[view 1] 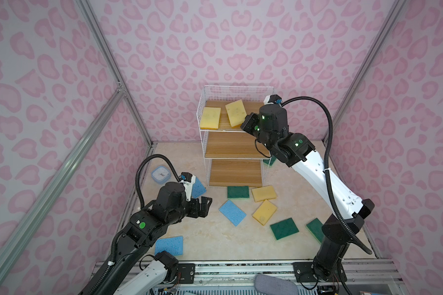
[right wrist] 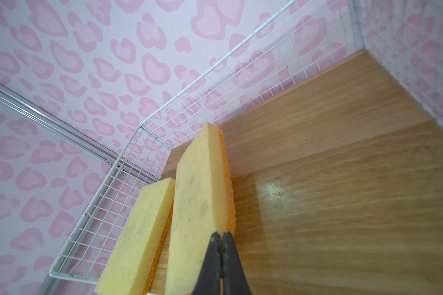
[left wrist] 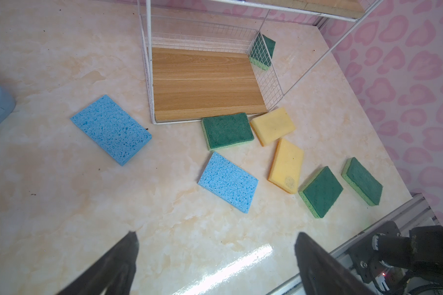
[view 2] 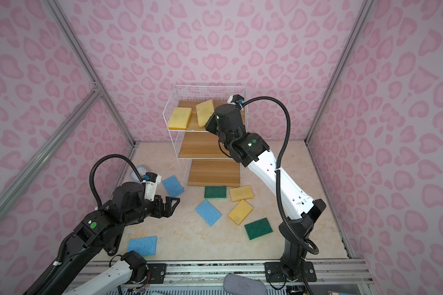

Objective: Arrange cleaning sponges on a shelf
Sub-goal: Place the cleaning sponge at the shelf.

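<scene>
On the top board [right wrist: 343,178] of the shelf [view 1: 237,88], which stands at the middle of the table's [view 1: 202,237] back edge, the right end effector [right wrist: 221,237] is pinched narrow on the near short edge of a tilted yellow sponge [view 1: 235,113]. This sponge is raised on its edge, and I cannot tell if it touches the board. Just beside it, toward the shelf's left side, lies a flat yellow sponge [view 1: 210,117]. The left end effector [left wrist: 216,237] is wide and empty and hovers above the table near its left edge. A blue sponge [left wrist: 110,129] lies close to it, and another blue sponge [view 1: 232,212] lies ahead of it, apart from its fingers.
</scene>
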`<action>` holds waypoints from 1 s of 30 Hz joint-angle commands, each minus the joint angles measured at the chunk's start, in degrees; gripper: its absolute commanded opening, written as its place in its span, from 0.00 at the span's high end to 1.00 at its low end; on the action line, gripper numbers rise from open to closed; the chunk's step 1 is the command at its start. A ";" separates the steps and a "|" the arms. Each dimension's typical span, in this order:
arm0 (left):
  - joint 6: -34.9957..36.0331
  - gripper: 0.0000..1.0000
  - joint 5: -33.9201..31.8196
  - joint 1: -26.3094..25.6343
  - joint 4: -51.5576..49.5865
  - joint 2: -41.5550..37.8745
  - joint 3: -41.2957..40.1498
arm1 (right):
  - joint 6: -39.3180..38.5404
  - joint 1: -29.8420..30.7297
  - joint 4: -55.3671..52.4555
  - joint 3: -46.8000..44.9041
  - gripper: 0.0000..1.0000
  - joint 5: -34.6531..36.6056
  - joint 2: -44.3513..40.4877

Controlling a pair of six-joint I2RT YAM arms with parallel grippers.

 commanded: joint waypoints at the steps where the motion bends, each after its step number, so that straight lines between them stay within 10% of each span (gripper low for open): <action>1: -0.21 0.03 0.06 0.08 -0.10 -0.28 -0.26 | 0.27 0.19 0.87 -0.62 1.00 -0.32 0.02; 11: -0.39 0.03 0.06 0.12 -0.19 -0.74 -0.54 | 0.29 2.08 2.72 -1.39 0.97 -2.71 0.74; 30: -0.66 0.03 -0.38 0.17 -0.06 -0.05 0.39 | -1.80 2.72 9.46 -7.91 0.34 -5.58 -2.91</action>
